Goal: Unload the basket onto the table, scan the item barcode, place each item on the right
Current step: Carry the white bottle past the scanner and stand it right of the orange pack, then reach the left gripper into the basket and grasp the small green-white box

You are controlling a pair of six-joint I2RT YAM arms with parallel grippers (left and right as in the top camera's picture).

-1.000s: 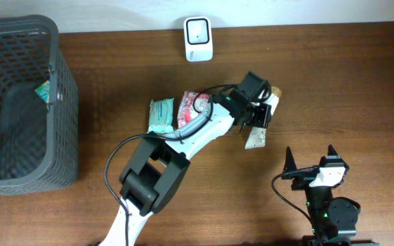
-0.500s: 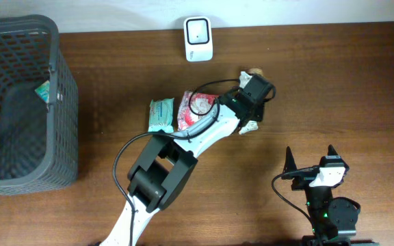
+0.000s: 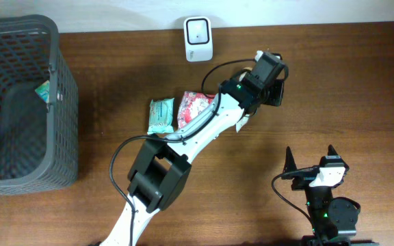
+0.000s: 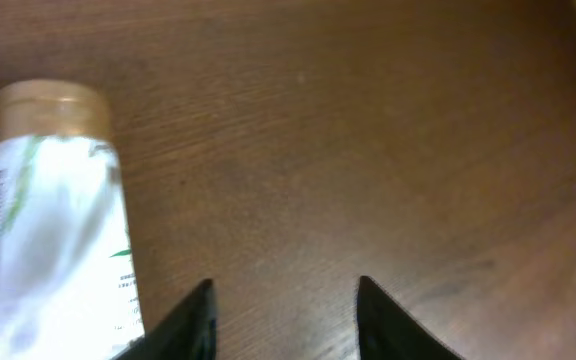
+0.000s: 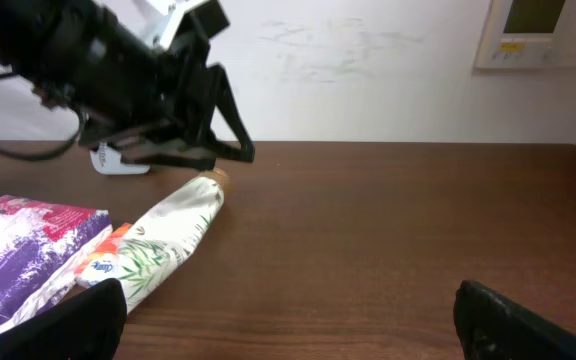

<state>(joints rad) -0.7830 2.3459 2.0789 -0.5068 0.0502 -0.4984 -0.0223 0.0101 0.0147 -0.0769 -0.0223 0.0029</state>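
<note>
Left gripper [image 4: 284, 285] hung open and empty over the table [image 4: 418, 120], with only bare wood showing between its two dark fingers [image 4: 193, 320] at the bottom of the left wrist frame. The tube [image 4: 63, 230], white with a green leaf print, lay flat on the wood at the left edge of that frame. It was outside the gap and just beside the left-hand finger, its brown cap [image 4: 50, 108] toward the top. Its long axis ran roughly up the frame, close to in line with the fingers' reach. A grip would likely call for a sideways shift toward the frame's left, then a drop. The left arm was by far the nearer. The right gripper [image 3: 310, 152] sat at the lower right of the overhead frame, fingers spread wide on nothing, well apart from the tube. From overhead the arm covered nearly all of the tube. The right wrist view showed it whole, lying slantwise from lower left toward centre beside a pink packet [image 5: 28, 240], with the left gripper above its cap end and apparently clear of it. The scanner [image 3: 198, 39] stood at the top centre of the overhead frame. No view showed a barcode.
</note>
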